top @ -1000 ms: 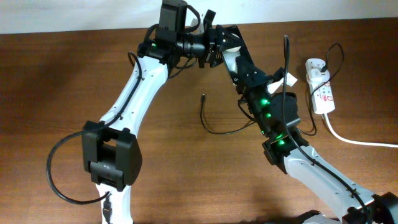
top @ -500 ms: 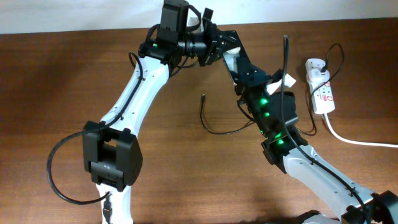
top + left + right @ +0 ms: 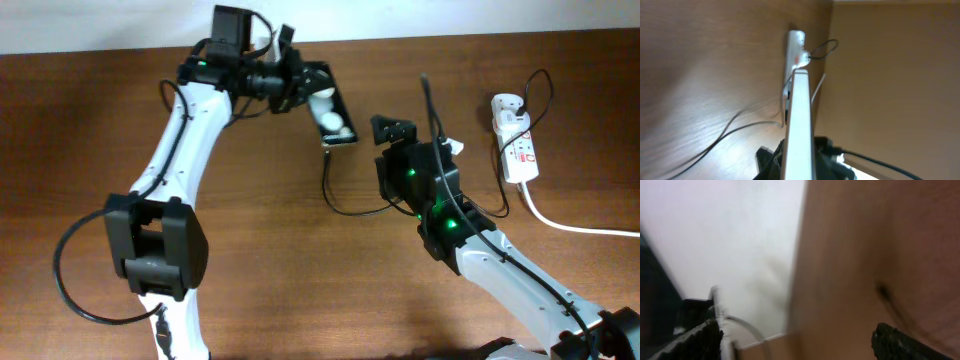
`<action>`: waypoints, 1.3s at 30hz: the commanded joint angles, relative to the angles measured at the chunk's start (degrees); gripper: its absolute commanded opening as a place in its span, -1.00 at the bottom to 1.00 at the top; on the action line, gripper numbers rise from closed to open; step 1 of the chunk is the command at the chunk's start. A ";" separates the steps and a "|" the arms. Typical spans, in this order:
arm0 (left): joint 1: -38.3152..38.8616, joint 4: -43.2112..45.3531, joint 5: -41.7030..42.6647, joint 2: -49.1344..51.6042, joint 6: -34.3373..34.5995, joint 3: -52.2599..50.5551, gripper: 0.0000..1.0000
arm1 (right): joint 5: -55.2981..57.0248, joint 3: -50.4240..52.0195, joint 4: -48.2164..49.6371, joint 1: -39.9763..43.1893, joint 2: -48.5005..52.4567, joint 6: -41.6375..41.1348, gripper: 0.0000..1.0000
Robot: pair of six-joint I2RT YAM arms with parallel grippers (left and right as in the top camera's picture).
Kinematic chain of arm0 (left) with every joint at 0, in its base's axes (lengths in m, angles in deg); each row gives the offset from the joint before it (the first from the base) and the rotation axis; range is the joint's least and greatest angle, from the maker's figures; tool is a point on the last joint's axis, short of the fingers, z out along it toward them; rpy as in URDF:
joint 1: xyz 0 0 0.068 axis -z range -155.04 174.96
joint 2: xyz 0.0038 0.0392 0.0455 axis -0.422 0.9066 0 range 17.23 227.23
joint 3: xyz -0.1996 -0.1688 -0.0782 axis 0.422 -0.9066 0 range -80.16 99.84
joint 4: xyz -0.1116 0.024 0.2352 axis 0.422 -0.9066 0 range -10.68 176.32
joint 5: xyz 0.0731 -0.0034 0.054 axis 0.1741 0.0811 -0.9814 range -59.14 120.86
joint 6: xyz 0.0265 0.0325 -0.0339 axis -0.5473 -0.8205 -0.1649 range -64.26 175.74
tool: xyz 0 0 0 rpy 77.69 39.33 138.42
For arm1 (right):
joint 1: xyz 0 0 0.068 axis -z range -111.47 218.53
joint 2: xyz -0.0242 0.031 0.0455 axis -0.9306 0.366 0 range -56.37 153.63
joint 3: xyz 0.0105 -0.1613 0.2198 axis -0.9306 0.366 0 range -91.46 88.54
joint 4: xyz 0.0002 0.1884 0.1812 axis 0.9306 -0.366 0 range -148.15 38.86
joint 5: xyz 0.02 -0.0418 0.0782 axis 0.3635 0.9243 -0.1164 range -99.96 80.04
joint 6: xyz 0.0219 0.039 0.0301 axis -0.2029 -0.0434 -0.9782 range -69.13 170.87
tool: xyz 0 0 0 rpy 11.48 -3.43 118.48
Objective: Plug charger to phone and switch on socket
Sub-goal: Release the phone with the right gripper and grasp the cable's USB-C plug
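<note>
My left gripper (image 3: 305,82) is clamped on one short end of the phone (image 3: 336,108). The phone sticks out ahead of me with its glossy screen turned up toward the overhead camera. From my left wrist it shows only as a thin pale edge running straight away from me. Its free end is clear of the table (image 3: 90,150). Just past that free end lies the plug tip of the charger (image 3: 326,185), near the phone's corner but apart from it, with the thin cable curving off under my right arm. My right gripper (image 3: 394,128) hangs beside the phone's free end, jaws wide apart with nothing between them; its wrist view is badly blurred. The socket (image 3: 516,140) lies well off on that gripper's outer side, near the table's back edge, with bare wood between. That back edge runs close behind my left gripper, and open wood spreads on its outer side.
</note>
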 commanded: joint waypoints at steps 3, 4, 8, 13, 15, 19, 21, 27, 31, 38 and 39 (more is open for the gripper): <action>-9.25 -11.26 11.34 -0.13 -20.24 0.39 -1.00 | -8.74 -0.11 -10.01 -0.35 -0.48 30.75 0.88; -11.13 -12.66 13.79 -0.13 -22.71 0.39 -1.00 | -15.34 -0.11 -13.42 -0.35 -0.48 39.87 0.87; -16.09 -13.14 19.74 -0.13 -24.09 0.39 -1.00 | -19.47 -0.13 -28.57 -0.35 -0.48 48.76 0.76; -20.44 -13.14 20.44 -0.13 -24.13 0.39 -1.00 | -24.90 -5.07 -42.47 -0.37 -0.48 58.58 0.42; -20.61 -13.14 20.41 -0.13 -25.40 0.39 -1.00 | -19.71 -13.03 -51.95 -0.35 -0.46 60.50 0.37; -20.63 -14.56 20.41 -0.13 -27.76 0.39 -1.00 | -15.08 -35.39 -67.63 -0.37 8.68 66.66 0.30; -20.63 -15.43 20.41 -0.13 -27.74 0.39 -1.00 | -15.13 -44.94 -71.08 -0.39 17.35 66.64 0.12; -20.63 -15.69 20.44 -0.13 -27.71 0.39 -1.00 | -16.63 -62.27 -65.18 -3.76 43.56 58.58 -0.26; -20.63 -15.69 20.44 -0.13 -27.71 0.39 -1.00 | -16.52 -62.25 -60.89 -4.13 47.15 55.82 -0.42; -27.50 -15.72 20.44 -0.13 -27.71 0.39 -1.00 | -14.80 -62.03 -60.39 -4.11 51.65 54.55 -0.49; -27.61 -15.72 20.44 -0.13 -27.74 0.39 -1.00 | -14.01 -62.03 -60.46 -4.13 51.91 54.58 -0.49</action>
